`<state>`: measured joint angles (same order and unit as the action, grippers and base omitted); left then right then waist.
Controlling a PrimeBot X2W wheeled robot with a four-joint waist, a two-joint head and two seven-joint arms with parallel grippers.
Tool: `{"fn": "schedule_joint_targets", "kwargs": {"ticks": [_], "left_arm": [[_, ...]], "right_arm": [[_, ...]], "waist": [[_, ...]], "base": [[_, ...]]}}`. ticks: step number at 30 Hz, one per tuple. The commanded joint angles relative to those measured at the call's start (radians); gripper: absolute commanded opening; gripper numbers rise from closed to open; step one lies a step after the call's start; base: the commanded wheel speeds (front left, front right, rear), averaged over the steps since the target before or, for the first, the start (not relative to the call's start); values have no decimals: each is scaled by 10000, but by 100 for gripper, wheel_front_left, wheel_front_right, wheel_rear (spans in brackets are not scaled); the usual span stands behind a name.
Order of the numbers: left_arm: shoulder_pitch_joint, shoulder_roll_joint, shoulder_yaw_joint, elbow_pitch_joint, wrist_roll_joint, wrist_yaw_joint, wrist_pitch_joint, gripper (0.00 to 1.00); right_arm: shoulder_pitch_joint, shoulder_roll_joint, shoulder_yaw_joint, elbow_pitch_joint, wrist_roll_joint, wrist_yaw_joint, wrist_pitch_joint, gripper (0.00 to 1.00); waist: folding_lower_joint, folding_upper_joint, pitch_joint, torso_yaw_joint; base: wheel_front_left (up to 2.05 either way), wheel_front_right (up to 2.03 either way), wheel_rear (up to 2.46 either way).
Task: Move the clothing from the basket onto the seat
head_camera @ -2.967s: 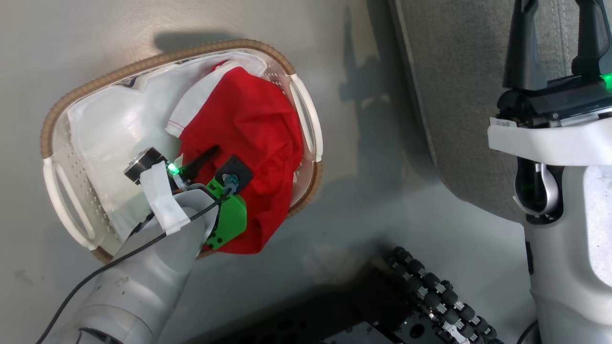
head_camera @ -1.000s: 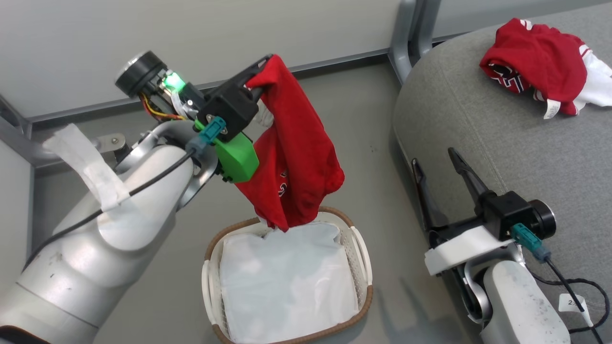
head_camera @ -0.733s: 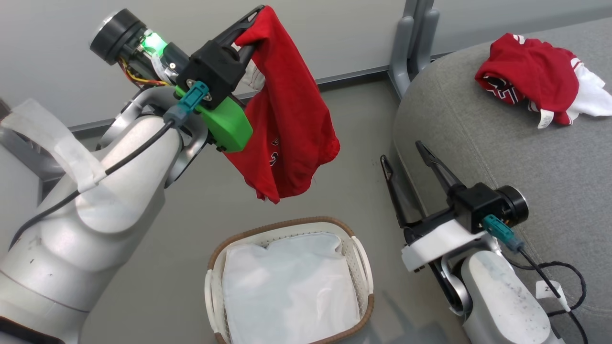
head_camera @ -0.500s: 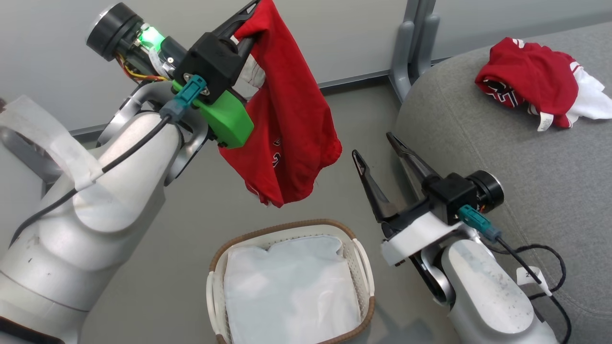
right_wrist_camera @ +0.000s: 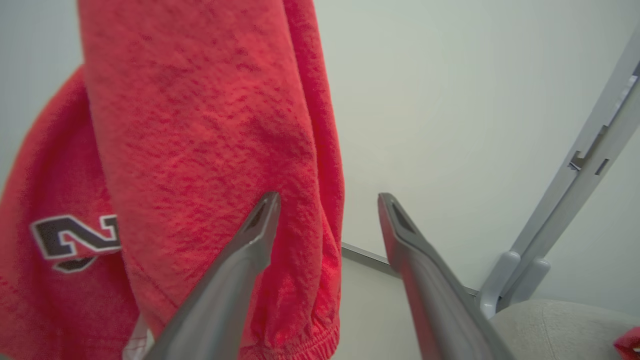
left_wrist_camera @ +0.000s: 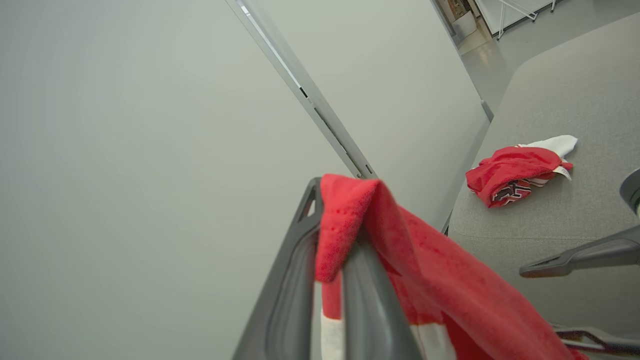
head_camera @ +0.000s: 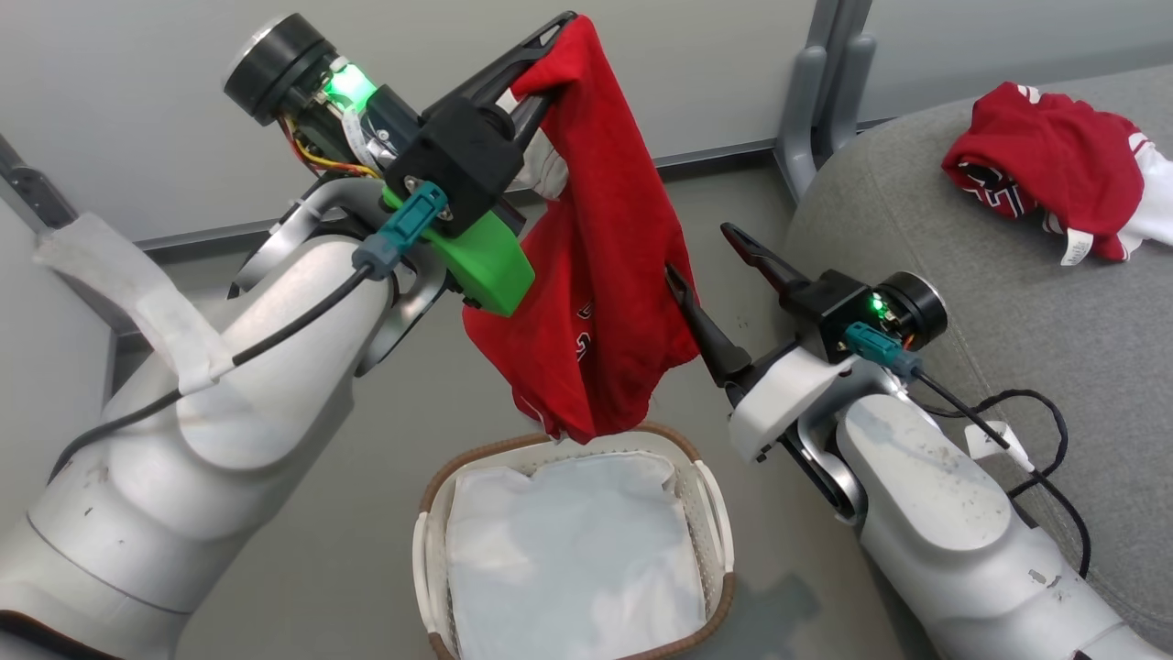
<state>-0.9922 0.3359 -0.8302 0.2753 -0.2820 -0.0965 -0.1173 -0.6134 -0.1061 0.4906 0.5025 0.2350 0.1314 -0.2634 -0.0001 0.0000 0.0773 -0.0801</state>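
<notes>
The oval cream-white perforated plastic basket sits nearest on the floor, its white cloth lining showing. The hem of the bright red soft garment with dark lettering hangs just over the basket's far rim. Carried sideways too low, it could catch that rim and tug the basket along.

Higher up, the left gripper is clamped on a small fold of this garment near its fingertips. That is a thin hold, and a quick swing might shake it loose onto the bare grey floor short of the seat.

The right gripper, jaws spread wide and holding nothing, stands just right of the hanging cloth. One finger is against it or very near, I cannot tell which, so passing cloth could snag there.

Right of that, the large light-grey upholstered seat has a rounded left edge to clear and plenty of bare cushion. Farther right on it lies the crumpled red jersey with white trim, and the grey upright post stands by the seat's far-left corner
</notes>
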Motion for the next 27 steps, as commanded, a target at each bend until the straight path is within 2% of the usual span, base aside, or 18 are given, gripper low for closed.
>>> {"fn": "schedule_joint_targets", "kwargs": {"ticks": [1,10,14,18,19,21,23,27], "left_arm": [[164,-3,-29,-97,-39,14,-45,0],[140,-59,-250,-504,-58,-13,46,0],[122,-128,-312,-613,-101,6,57,0],[132,-210,-372,-684,-142,20,56,0],[137,-224,-391,-698,-155,24,53,0],[170,-241,-425,-741,-212,43,49,0],[216,-214,-406,-752,-251,90,44,0],[352,-83,-322,-696,-364,203,20,0]], "right_arm": [[-234,-223,471,139,468,-13,-19,100],[-1706,-1561,3913,282,3145,-14,69,100],[-2350,-1739,5106,399,3950,-14,104,100],[-2775,-1546,5823,758,4349,-14,39,100],[-2851,-1459,5963,868,4420,-14,16,87],[-3044,-1293,6260,1152,4515,-14,-21,0],[-3080,-1174,6411,1303,4564,-14,-11,0],[-3120,-1110,6061,1208,4423,-14,-25,0]], "waist": [[1,0,-13,45],[1,0,6,96],[1,0,27,124],[1,0,28,193],[1,0,22,217],[1,0,5,280],[1,0,-11,315],[1,0,-30,349]], "base": [[0,0,0],[0,0,0],[0,0,0],[0,0,0],[0,0,0],[0,0,0],[0,0,0],[0,0,0]]}}
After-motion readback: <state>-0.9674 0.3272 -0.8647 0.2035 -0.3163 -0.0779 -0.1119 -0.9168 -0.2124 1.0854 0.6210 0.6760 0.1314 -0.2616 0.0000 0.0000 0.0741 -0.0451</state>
